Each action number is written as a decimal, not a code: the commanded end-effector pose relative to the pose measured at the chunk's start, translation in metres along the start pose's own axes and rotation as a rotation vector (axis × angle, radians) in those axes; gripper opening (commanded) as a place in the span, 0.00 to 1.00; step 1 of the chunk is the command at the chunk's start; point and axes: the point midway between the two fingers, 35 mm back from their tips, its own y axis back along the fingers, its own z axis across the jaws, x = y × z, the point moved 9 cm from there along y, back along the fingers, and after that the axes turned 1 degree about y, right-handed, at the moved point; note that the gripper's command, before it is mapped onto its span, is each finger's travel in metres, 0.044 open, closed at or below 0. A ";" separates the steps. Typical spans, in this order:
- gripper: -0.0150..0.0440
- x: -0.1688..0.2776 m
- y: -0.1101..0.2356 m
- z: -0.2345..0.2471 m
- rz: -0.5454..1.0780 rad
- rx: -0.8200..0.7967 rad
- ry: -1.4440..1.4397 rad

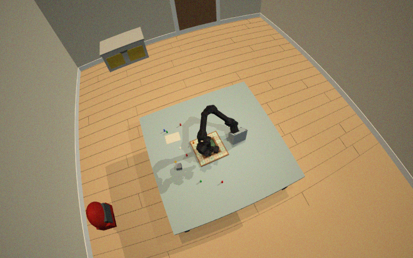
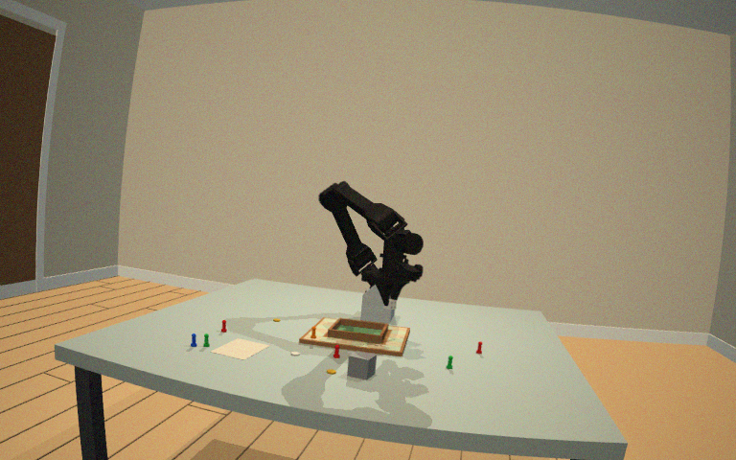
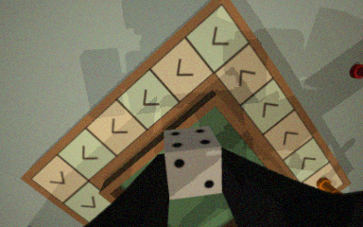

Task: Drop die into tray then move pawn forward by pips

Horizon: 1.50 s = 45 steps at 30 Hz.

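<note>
My gripper (image 2: 390, 305) (image 3: 190, 158) is shut on the white die (image 3: 193, 165) and holds it in the air over the board. The wrist view shows a four-pip face and a two-pip face. The dice tray (image 2: 357, 337) (image 3: 156, 132) has brown walls and a green floor; the floor shows behind and below the die. The board (image 1: 223, 152) (image 2: 399, 345) (image 3: 184, 61) has arrow squares around the tray. The orange pawn (image 1: 193, 142) (image 2: 313, 332) (image 3: 326, 184) stands upright on a square near a board corner. The arm hides part of the board in the top view.
A grey block (image 1: 179, 166) (image 2: 361, 366) and a red pawn (image 1: 186, 155) (image 2: 336, 352) stand near the board. A green pawn (image 2: 449, 362) and another red pawn (image 2: 479, 347) stand to the right. A pale sheet (image 1: 172, 137) (image 2: 240, 348) lies near a blue pawn (image 2: 194, 340) at left.
</note>
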 end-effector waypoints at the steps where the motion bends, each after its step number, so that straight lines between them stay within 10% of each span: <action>1: 0.25 0.017 -0.005 -0.006 0.007 0.004 0.109; 26: 0.25 0.093 -0.027 -0.018 0.014 -0.012 0.597; 45: 0.25 0.132 -0.055 -0.040 -0.550 -0.263 0.583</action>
